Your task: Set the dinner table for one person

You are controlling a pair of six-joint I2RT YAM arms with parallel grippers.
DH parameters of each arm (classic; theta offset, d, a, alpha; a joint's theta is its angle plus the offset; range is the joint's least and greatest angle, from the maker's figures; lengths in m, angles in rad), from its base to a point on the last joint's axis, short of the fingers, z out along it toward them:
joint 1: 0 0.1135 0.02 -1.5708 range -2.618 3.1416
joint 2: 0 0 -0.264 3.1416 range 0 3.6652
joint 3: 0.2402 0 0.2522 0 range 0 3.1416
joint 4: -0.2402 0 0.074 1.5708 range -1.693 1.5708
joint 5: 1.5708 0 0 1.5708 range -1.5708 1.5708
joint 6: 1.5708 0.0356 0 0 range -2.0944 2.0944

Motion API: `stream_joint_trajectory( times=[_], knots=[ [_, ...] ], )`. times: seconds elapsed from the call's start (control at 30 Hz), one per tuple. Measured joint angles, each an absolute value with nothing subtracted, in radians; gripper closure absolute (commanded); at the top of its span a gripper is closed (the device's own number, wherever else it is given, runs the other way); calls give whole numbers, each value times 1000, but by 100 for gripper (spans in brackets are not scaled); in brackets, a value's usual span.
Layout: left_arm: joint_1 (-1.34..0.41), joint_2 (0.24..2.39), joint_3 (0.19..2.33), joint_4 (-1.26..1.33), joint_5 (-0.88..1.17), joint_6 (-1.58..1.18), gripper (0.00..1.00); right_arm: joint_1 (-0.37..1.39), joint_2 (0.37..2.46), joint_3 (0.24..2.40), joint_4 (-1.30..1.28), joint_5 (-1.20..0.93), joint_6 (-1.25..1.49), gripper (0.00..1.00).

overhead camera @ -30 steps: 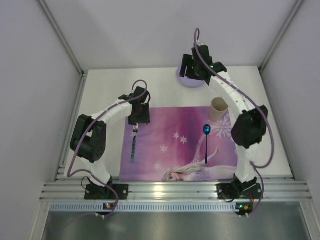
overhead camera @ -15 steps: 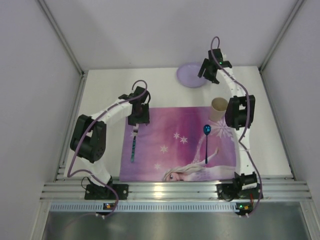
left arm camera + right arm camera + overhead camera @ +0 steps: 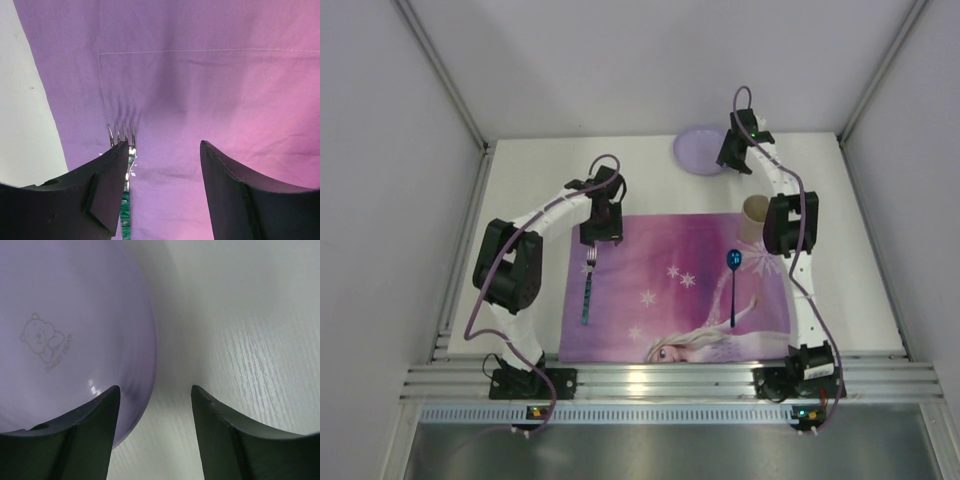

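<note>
The white dinner table (image 3: 530, 180) carries a purple-pink placemat (image 3: 660, 290). On the mat lie a fork (image 3: 588, 285) with a green handle at the left and a blue spoon (image 3: 733, 280) at the right. A beige cup (image 3: 757, 215) stands at the mat's far right corner. A lilac plate (image 3: 698, 150) sits at the table's back. My left gripper (image 3: 599, 232) is open and empty just above the fork's tines (image 3: 121, 132). My right gripper (image 3: 728, 160) is open and empty, with its jaws on either side of the plate's right rim (image 3: 145, 340).
An aluminium rail (image 3: 670, 380) runs along the near edge with both arm bases on it. Grey walls close in the table on the left, right and back. Bare white tabletop (image 3: 250, 340) lies to the right of the plate.
My right arm swung from over the plate to its right edge and lowered there. My left gripper shifted slightly away from the fork, still open.
</note>
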State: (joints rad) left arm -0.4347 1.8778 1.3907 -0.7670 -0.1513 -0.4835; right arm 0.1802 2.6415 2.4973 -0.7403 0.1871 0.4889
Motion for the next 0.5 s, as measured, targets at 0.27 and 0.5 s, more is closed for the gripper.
stream_joint_trajectory(
  times=[0.27, 0.5],
  knots=[
    [-435, 1929, 1475, -801, -151, -489, 36, 180, 2670, 2523, -719, 201, 491, 93],
    [-435, 1940, 1493, -823, -152, -495, 36, 167, 2674, 2563, -678, 194, 515, 100]
  ],
)
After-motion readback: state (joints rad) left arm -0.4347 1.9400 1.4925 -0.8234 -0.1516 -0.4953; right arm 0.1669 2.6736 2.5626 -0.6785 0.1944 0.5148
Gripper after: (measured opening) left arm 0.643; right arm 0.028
